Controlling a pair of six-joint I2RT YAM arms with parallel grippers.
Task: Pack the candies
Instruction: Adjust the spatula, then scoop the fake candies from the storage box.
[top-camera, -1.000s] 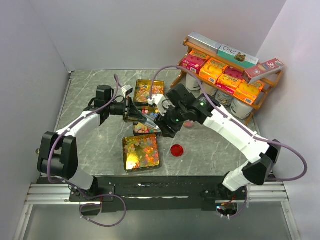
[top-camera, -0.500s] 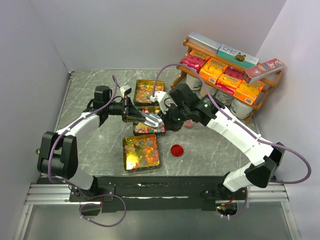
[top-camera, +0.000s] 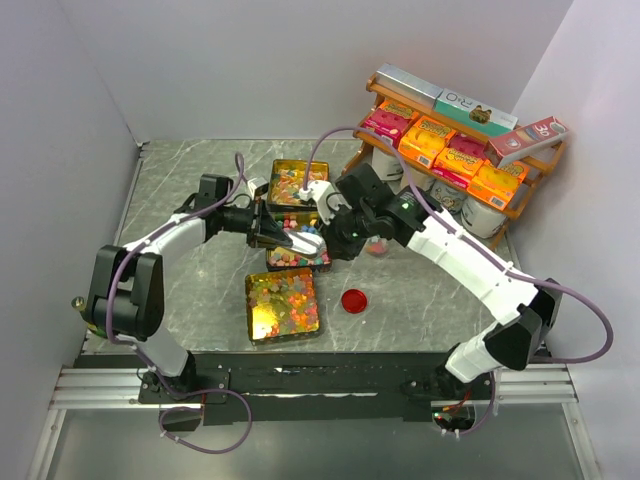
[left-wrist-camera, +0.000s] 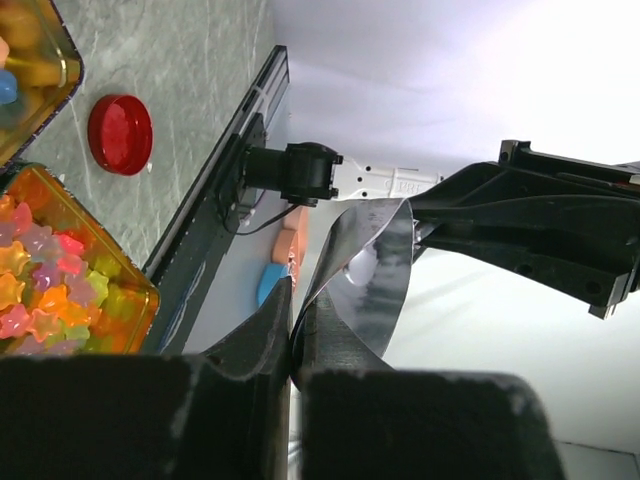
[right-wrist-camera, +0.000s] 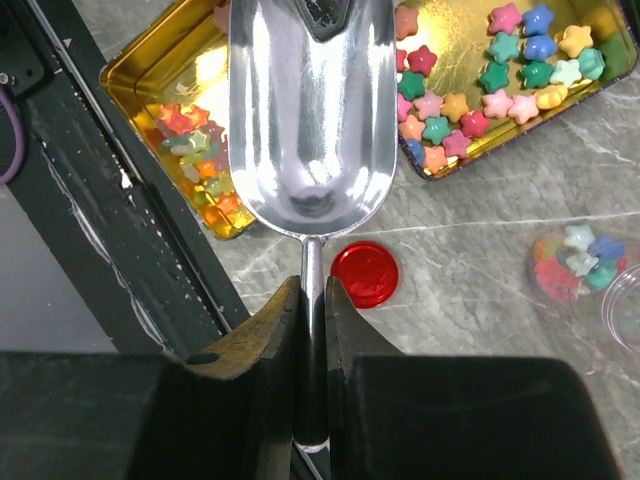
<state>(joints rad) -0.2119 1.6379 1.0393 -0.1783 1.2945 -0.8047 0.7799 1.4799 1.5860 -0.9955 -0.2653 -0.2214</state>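
Star-shaped candies (right-wrist-camera: 480, 90) in mixed colours lie in three gold tins: back (top-camera: 290, 180), middle (top-camera: 297, 258) and near (top-camera: 283, 303). My right gripper (right-wrist-camera: 313, 290) is shut on the handle of a metal scoop (right-wrist-camera: 310, 120). The scoop's bowl is empty and hangs over the tins. Its tip is in my left gripper (left-wrist-camera: 291, 310), shut on its edge. Over the middle tin the two grippers face each other, left (top-camera: 268, 228) and right (top-camera: 325, 238).
A red round lid (top-camera: 353, 299) lies on the marble table right of the near tin. A clear jar (right-wrist-camera: 575, 265) with a few candies stands beyond the right gripper. A wooden shelf (top-camera: 520, 205) with orange and pink boxes fills the back right corner.
The right gripper has shut on the scoop's handle. The left arm has shifted slightly right.
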